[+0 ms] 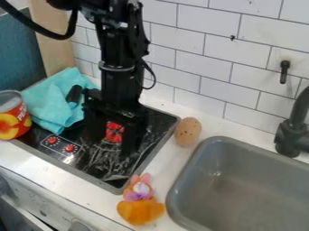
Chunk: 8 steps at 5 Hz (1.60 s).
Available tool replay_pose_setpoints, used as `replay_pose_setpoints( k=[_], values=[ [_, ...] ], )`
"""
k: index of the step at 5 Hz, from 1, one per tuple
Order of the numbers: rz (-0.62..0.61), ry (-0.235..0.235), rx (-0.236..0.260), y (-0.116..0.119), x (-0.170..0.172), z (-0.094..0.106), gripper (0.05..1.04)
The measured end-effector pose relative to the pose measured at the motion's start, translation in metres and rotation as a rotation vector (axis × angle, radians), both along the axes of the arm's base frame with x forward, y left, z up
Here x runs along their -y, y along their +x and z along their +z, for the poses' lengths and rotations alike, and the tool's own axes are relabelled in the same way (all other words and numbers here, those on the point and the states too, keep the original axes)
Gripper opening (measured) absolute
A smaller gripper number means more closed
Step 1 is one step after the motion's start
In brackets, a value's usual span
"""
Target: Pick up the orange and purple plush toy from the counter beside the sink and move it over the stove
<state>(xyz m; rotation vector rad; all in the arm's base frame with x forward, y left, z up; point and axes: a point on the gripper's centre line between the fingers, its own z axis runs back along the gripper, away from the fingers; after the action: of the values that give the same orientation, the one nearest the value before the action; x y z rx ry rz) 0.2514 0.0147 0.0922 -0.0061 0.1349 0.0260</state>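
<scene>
Over the black stove (104, 168), a gripper (113, 145) with jaws apart; near it, a turquoise cloth (53, 100), rumpled and folded.

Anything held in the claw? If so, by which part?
Nothing: the claw is open over the stovetop, with the red burner mark showing between its fingers.

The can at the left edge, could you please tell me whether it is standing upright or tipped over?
Upright: the can has its round metal top facing up, above the labelled side.
</scene>
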Motion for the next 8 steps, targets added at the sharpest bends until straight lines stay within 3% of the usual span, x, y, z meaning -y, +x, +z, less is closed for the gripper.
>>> replay_pose_setpoints(
  k=[1, 3, 4, 6, 7, 8],
  values=[
    [0.025, -0.049, 0.013, -0.003, 0.014, 0.001, 0.999],
    [0.018, -0.069, 0.006, -0.008, 0.034, -0.009, 0.999],
    [0.0, -0.06, -0.058, -0.009, 0.046, -0.029, 0.999],
    [0.014, -0.03, -0.113, -0.009, 0.054, -0.049, 0.999],
    [0.043, -0.008, -0.155, -0.009, 0.053, -0.061, 0.953],
    [0.04, -0.006, -0.158, -0.009, 0.056, -0.062, 0.757]
  ],
)
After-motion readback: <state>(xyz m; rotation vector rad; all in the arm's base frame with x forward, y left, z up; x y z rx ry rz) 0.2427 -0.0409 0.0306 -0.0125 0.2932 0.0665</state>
